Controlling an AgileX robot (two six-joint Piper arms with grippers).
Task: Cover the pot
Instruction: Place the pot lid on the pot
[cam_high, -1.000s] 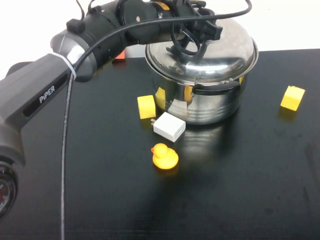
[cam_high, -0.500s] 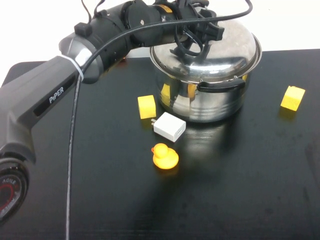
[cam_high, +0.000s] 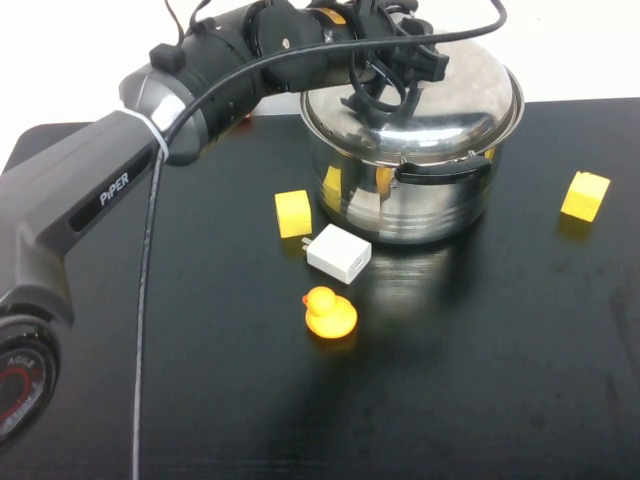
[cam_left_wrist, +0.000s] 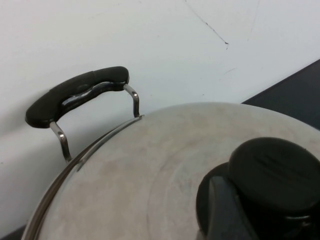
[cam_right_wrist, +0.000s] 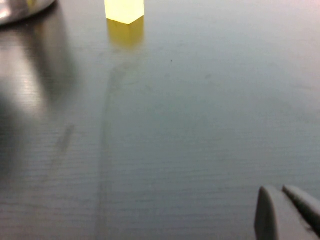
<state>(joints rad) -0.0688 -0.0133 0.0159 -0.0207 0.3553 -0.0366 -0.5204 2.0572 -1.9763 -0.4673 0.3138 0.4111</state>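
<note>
The pot (cam_high: 400, 205), a big shiny steel one, stands at the back middle of the black table, with one black handle (cam_high: 445, 170) facing front. The domed steel lid (cam_high: 470, 90) rests on its rim. My left gripper (cam_high: 385, 75) reaches in from the left and is shut on the lid's black knob (cam_left_wrist: 275, 172); one grey finger (cam_left_wrist: 222, 212) presses against the knob's side. The pot's far handle (cam_left_wrist: 75, 95) shows beyond the lid (cam_left_wrist: 150, 170). My right gripper (cam_right_wrist: 285, 210) hovers low over bare table, fingertips together and holding nothing.
A yellow block (cam_high: 293, 213), a white charger (cam_high: 338, 253) and a yellow rubber duck (cam_high: 329, 312) lie just in front of the pot's left side. Another yellow block (cam_high: 585, 195) sits at the right, also seen as the yellow block (cam_right_wrist: 124, 10) ahead of the right gripper. A white wall stands behind.
A second ago the lid and pot sat slightly further left; both shifted a little to the right with my left arm. Nothing has moved in the last half second.
</note>
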